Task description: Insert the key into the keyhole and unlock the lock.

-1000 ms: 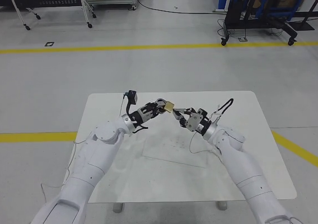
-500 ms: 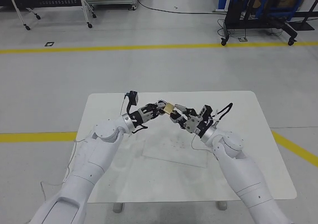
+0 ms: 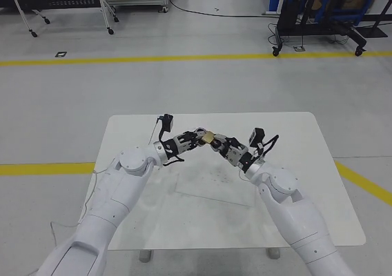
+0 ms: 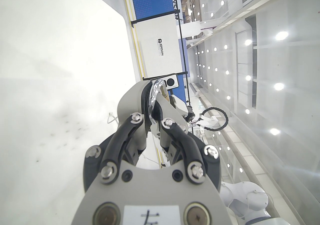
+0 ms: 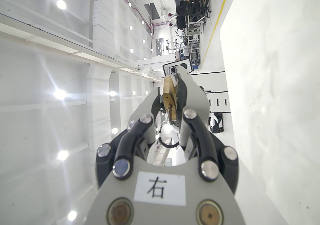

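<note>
Table [image 3: 299,207]: white top, well below both grippers. The lock and the key are held in the air above its middle. Anything that slips will fall on it and may bounce out of easy reach.

Left gripper [image 3: 199,134]: closed narrow on the shiny metal loop [image 4: 154,93] of the lock. This is a thin round bar, so I judge the lock can swing or rotate between the pads when the other side pushes or twists.

Right gripper [image 5: 171,101]: partly open around a small brass piece that I take for the key, just at the bottom face of the lock. If the wrist turns off the line of the keyhole, the piece may jam, bend or slide in the pads.

Lock [image 3: 209,136]: brass body, tilted, between the two grippers. A turn that moves the whole body instead of the inner part will not open it.

Key [image 5: 171,110]: touching the lock. I cannot tell how deep it sits. If it is only partly in, turning may do nothing or push it out.
</note>
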Tool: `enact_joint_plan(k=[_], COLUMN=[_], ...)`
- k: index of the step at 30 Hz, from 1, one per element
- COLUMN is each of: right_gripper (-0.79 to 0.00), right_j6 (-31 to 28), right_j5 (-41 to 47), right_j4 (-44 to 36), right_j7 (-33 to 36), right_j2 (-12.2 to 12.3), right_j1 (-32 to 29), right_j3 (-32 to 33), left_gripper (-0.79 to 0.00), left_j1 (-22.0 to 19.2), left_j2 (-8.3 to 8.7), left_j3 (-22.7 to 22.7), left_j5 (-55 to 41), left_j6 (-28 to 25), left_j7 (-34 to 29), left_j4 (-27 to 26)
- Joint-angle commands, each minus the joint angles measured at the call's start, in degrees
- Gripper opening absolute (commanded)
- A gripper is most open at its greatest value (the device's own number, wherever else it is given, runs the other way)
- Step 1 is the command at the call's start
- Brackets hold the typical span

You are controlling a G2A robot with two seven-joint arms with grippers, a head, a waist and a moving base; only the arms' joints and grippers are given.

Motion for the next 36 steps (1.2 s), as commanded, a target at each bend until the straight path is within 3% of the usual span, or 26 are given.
enact_joint_plan(k=[1, 5, 11, 12, 13, 14, 15, 31, 36], right_gripper=[-0.785, -0.745, -0.785, -0.785, -0.785, -0.785, -0.785, -0.785, -0.785], right_j6=[0.0, 0.5, 0.8, 0.9, 0.9, 0.8, 0.8, 1.9, 6.6], right_j5=[-1.0, -1.8, -2.6, -2.6, -2.6, -2.6, -2.6, -4.6, -11.3], right_j4=[-0.1, -0.1, -0.3, -0.3, -0.3, -0.3, -0.4, -2.8, -2.9], right_j7=[-0.2, -0.7, -1.0, -0.9, -0.8, -0.7, -0.6, 4.2, 7.4], right_j2=[0.0, 0.1, 0.1, 0.1, 0.1, 0.2, 0.2, 2.0, 3.2], right_j1=[0.0, 0.1, 0.2, 0.2, 0.2, 0.2, 0.1, -2.5, -3.9], right_j3=[-0.1, -0.1, -0.1, 0.0, 0.1, 0.3, 0.5, 8.0, 10.0], left_gripper=[-0.785, -0.785, -0.785, -0.705, -0.437, -0.074, 0.000, 0.000, 0.000], left_j1=[0.0, 0.0, 0.1, 0.1, 0.1, 0.1, 0.1, 0.1, 0.0], left_j2=[0.01, 0.06, 0.10, 0.11, 0.11, 0.12, 0.12, 0.18, 0.32], left_j3=[0.0, 0.2, 0.3, 0.2, 0.2, 0.2, 0.2, -0.5, -1.3], left_j5=[0.2, 1.0, 1.3, 1.2, 1.0, 1.0, 0.8, -2.8, -3.3], left_j6=[0.0, -0.2, -0.4, -0.5, -0.5, -0.5, -0.6, -1.1, -2.1], left_j7=[0.1, 0.1, 0.1, 0.1, -0.1, -0.3, -0.5, -3.3, -2.4], left_j4=[0.0, -0.1, -0.2, -0.3, -0.3, -0.3, -0.3, -0.4, -0.3])
